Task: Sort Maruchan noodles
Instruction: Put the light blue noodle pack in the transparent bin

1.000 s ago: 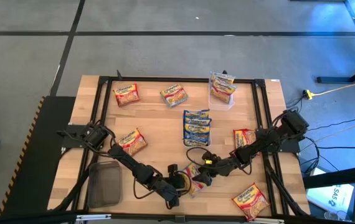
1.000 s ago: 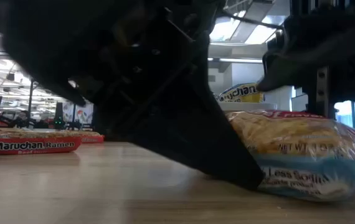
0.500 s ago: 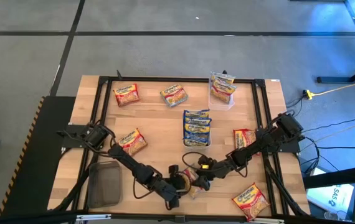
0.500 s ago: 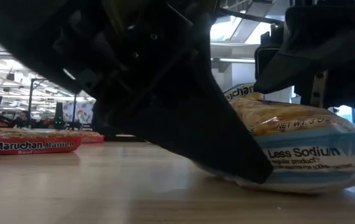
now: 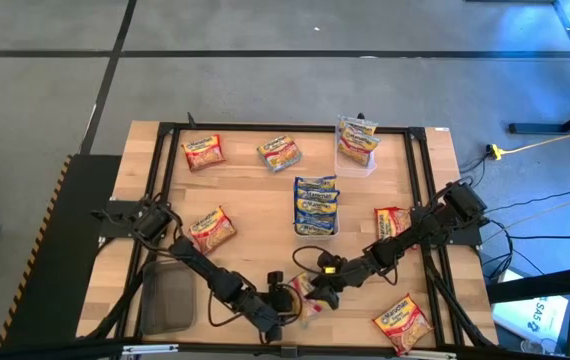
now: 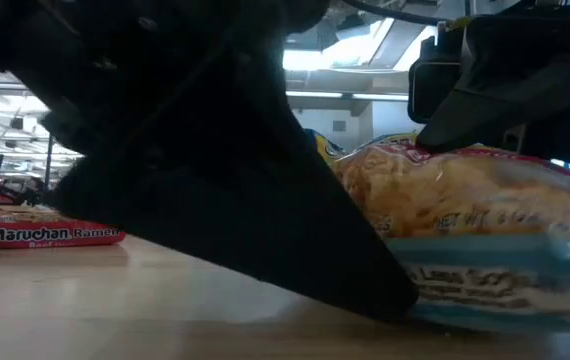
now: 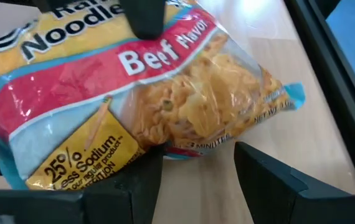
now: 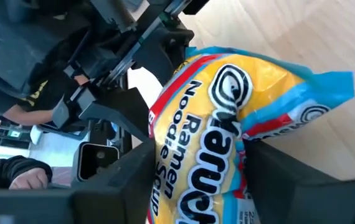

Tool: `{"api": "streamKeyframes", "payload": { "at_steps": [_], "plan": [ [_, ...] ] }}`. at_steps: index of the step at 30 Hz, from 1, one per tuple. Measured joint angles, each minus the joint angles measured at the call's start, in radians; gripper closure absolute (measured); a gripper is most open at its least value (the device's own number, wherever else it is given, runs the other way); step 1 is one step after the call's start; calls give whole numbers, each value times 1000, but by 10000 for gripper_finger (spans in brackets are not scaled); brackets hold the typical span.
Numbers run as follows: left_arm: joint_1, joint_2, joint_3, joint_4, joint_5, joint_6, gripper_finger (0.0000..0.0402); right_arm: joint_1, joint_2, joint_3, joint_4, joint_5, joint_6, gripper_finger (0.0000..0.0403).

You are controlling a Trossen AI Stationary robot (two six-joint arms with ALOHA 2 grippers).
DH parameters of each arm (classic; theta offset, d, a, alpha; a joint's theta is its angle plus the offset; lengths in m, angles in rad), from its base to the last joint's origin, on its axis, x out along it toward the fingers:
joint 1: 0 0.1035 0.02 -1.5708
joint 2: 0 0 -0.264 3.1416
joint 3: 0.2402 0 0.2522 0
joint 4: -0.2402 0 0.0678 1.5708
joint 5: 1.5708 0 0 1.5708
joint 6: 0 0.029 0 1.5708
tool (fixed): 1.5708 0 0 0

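A blue-bordered Maruchan noodle packet (image 5: 303, 292), printed "Beef Flavor" (image 7: 134, 93), lies near the table's front edge between my two grippers. My right gripper (image 5: 318, 289) comes from the right and is closing on it (image 8: 221, 124). My left gripper (image 5: 286, 300) comes from the left and stands open (image 7: 196, 180), one finger at the packet's edge and the other clear of it. In the low view the packet (image 6: 485, 220) sits tilted, its lower edge on the wood. My left gripper touches the packet's edge (image 7: 156, 146) with one finger (image 6: 365, 280), which slants down under that edge; the other finger (image 7: 277, 180) touches nothing. My right gripper has the packet's end nearest it (image 8: 227, 168) between its two fingers, one on each printed face. One fingertip (image 7: 146, 15) lies on the top face. It comes slanting down from the table's right.
Other packets lie at the back left (image 5: 203, 152), back middle (image 5: 280, 153), left (image 5: 211, 228), right (image 5: 392, 220) and front right (image 5: 403, 322). A stack (image 5: 316, 205) sits mid-table. A clear tub (image 5: 356, 143) holds packets at the back. A dark mesh tray (image 5: 168, 298) sits front left.
My right gripper has moved a little toward the table's near edge and my left gripper, coming over the packet. The packet, which lay flat, has slid slightly toward the left gripper and tipped, its top face now higher in the low view.
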Motion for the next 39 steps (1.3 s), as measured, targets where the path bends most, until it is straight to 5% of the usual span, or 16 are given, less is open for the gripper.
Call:
{"api": "streamKeyframes", "payload": {
  "at_steps": [9, 16, 21, 25, 30, 39],
  "plan": [
    [-29, -20, 0, -78, 19, -76, 208, 0, -1, 1, 29, -25, -27, 232],
    [-57, -97, 0, -265, 57, -211, 208, -21, -2, 1, -38, -35, -19, 184],
    [-67, -136, 1, -277, 37, -228, 208, -141, -22, 1, -106, -449, 15, 129],
    [-55, -138, 1, -236, 10, -229, 208, -176, -46, 0, -178, -598, 62, 113],
    [-46, -131, 0, -151, -15, -225, 208, -156, -55, 0, -251, -556, 62, 110],
    [-33, -122, 0, -133, -110, -180, 208, -59, -61, 1, -273, -239, 10, 110]
  ]
}}
